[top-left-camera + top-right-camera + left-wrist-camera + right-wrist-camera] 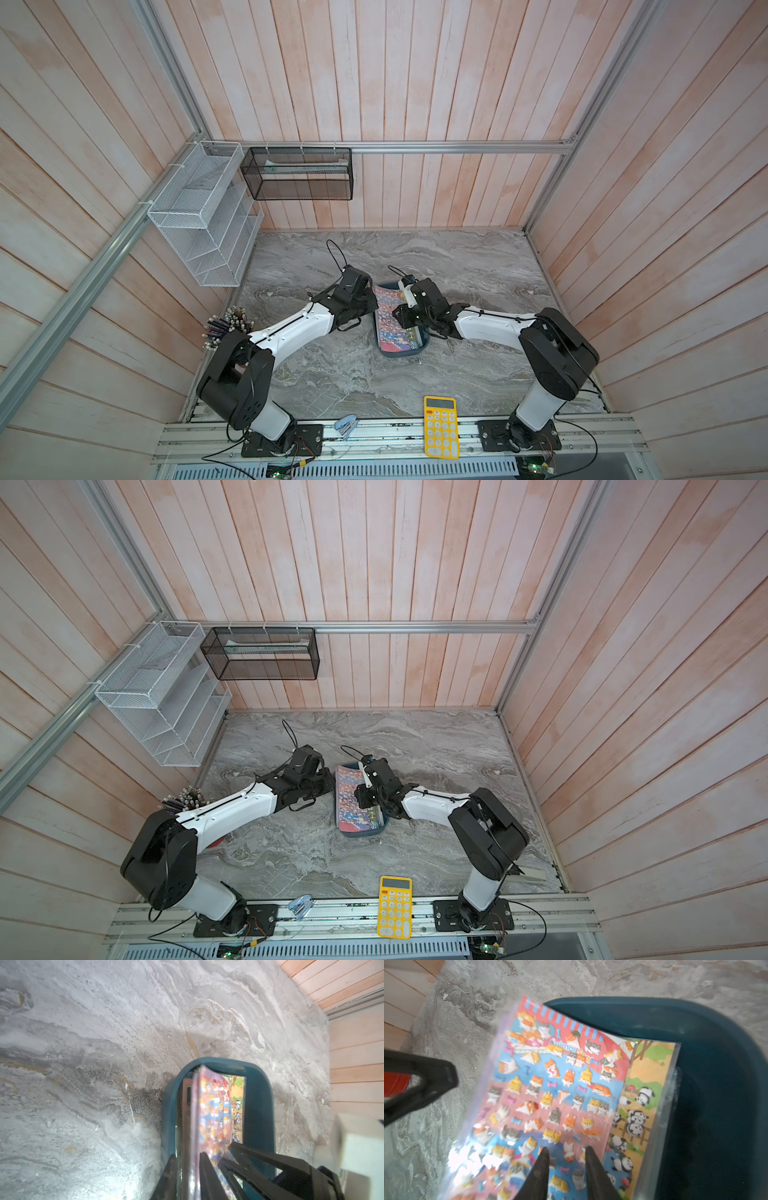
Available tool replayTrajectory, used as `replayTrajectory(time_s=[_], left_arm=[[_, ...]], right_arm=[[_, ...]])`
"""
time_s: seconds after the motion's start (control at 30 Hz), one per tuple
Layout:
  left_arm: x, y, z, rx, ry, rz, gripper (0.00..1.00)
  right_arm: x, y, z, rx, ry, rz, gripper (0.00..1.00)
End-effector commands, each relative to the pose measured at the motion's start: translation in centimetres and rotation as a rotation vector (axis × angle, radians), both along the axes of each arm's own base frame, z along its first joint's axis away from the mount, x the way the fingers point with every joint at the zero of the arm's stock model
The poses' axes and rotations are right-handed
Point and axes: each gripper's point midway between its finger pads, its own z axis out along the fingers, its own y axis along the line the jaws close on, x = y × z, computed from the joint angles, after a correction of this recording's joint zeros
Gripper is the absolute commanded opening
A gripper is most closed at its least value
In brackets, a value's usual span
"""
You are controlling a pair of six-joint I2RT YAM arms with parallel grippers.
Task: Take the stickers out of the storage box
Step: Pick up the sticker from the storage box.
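**Top views.** Surface: grey marbled tabletop (478, 270), enclosed by pale pink plank walls (415, 83). A white wire rack (203, 224) and a black mesh basket (299, 174) are hung on the walls. A yellow push-button calculator (441, 428) is laid at the front edge. The shallow dark teal plastic storage box (401, 354) is seen mid-table in both top views, between the two arms. The glossy cartoon-printed stickers (385, 332) are lodged inside it.

**Left wrist view.** The left gripper (188, 1155) is set astride the raised edge of the stickers (214, 1109), along one long side of the storage box (259, 1105). Whether the sheets are clamped cannot be told.

**Right wrist view.** The right gripper (566, 1149) is shown slightly parted, tips at the topmost, red-blue sheet of the stickers (550, 1084), with nothing pinched between them. That sheet is tilted, one long edge raised and overhanging the storage box (716, 1043).
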Motion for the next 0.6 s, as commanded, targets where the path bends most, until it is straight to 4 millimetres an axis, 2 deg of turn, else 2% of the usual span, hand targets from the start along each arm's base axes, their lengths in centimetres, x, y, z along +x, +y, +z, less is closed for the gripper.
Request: replayTrajectory(time_s=[0.0, 0.1, 0.2, 0.4, 0.57], left_arm=[[0.5, 0.5, 1.3, -0.001, -0.038, 0.028, 0.23], [0.4, 0.3, 0.9, -0.014, -0.029, 0.022, 0.23], [0.3, 0.0, 0.1, -0.024, -0.009, 0.016, 0.23], [0.4, -0.6, -1.3, -0.025, 0.027, -0.002, 0.23], [0.8, -1.2, -0.4, -0.035, 0.015, -0.021, 0.18]], right_arm=[[-0.3, -1.0, -0.1, -0.056, 0.008, -0.032, 0.35], [-0.6, -0.6, -0.2, -0.04, 0.029, -0.018, 0.46], [-0.9, -0.3, -0.6, -0.025, 0.054, -0.015, 0.5], [-1.4, 0.6, -1.8, 0.014, 0.102, 0.011, 0.48], [-1.3, 0.7, -1.9, 0.02, 0.105, 0.004, 0.48]])
